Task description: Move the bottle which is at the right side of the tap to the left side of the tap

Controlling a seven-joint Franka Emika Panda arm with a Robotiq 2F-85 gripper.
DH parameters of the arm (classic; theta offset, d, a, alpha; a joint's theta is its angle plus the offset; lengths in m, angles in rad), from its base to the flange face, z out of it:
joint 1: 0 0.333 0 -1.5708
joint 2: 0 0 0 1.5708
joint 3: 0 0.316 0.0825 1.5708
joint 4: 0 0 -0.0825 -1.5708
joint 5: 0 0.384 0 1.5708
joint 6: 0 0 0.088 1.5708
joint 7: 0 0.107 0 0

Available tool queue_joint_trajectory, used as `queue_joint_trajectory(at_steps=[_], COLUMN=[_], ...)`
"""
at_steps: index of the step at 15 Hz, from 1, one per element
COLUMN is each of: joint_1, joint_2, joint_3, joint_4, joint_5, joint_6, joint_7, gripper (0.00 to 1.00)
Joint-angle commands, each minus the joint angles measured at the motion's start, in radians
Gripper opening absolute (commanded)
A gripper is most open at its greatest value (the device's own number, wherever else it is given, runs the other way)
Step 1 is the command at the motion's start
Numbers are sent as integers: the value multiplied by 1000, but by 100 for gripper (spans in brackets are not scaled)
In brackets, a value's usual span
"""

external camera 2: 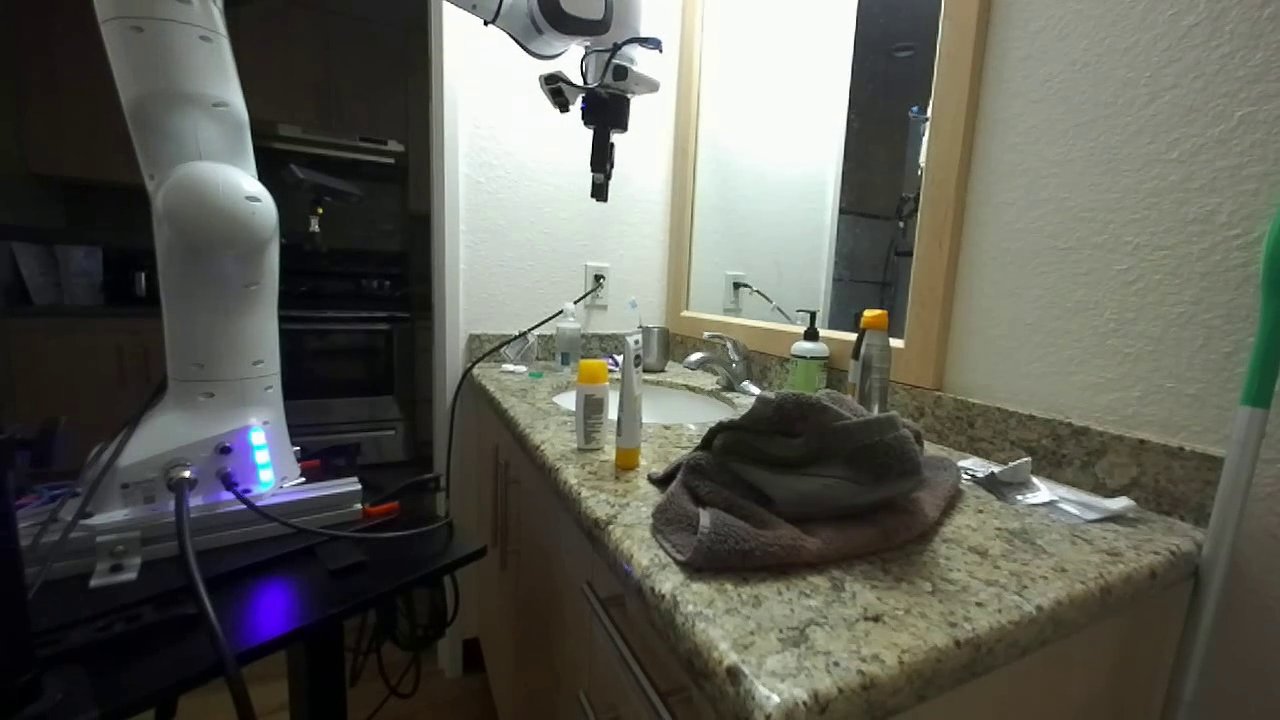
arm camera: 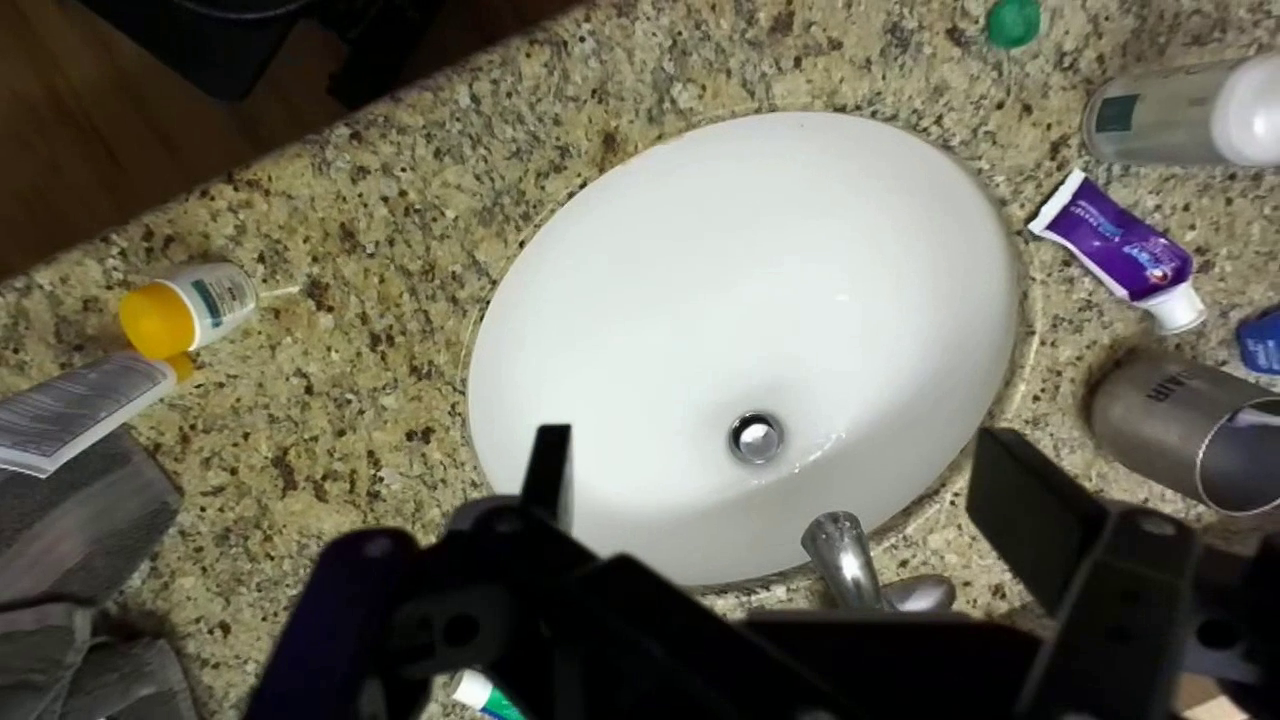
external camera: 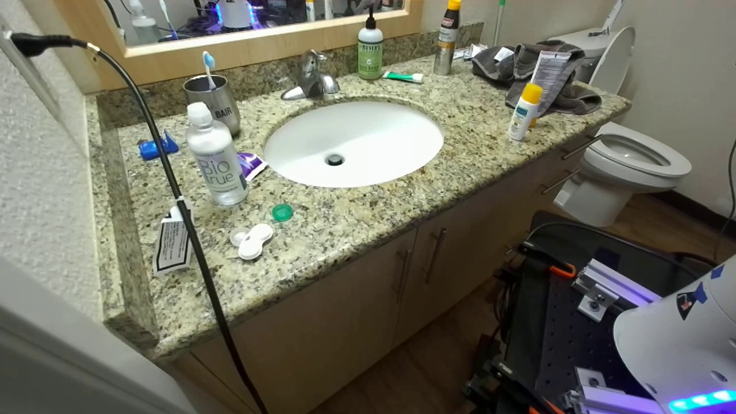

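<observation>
The bottle (external camera: pixel 370 54) is a green soap bottle with a white shoulder and black pump top. It stands upright on the counter behind the basin, right of the tap (external camera: pixel 312 77) in an exterior view. The bottle (external camera 2: pixel 808 368) and the tap (external camera 2: pixel 735 360) also show in an exterior view from the counter's far end. In the wrist view the tap (arm camera: pixel 842 560) is partly covered by my gripper, and the bottle is hidden. My gripper (arm camera: pixel 775 455) is open and empty, fingers wide apart over the basin. It hangs high above the counter in an exterior view (external camera 2: pixel 601 185).
Left of the tap stand a metal cup (external camera: pixel 221 109) and a clear bottle (external camera: pixel 217 155). A black cord (external camera: pixel 167 167) crosses there. Right of the green bottle are a green tube (external camera: pixel 403 76), a spray can (external camera: pixel 445 43) and a grey towel (external camera: pixel 517 69). The mirror (external camera 2: pixel 780 160) rises behind.
</observation>
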Motion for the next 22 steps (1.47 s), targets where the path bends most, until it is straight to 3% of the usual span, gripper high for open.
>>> queue_joint_trajectory(at_steps=[1,3,9,13,14,18,20,22], joint_1=[-7,-20,-53,-87,-77,-83,-58,-79], joint_2=[52,183,499,639,570,622,671,791], joint_3=[18,-2,-67,-124,-99,-126,-151,-172], joint_4=[-10,74,380,585,476,555,566,672], joint_5=[-53,-16,121,87,92,94,8,-79], joint_6=[56,152,278,324,325,330,390,441], joint_7=[69,177,374,521,457,504,517,594], gripper=[100,100,100,100,100,100,100,100])
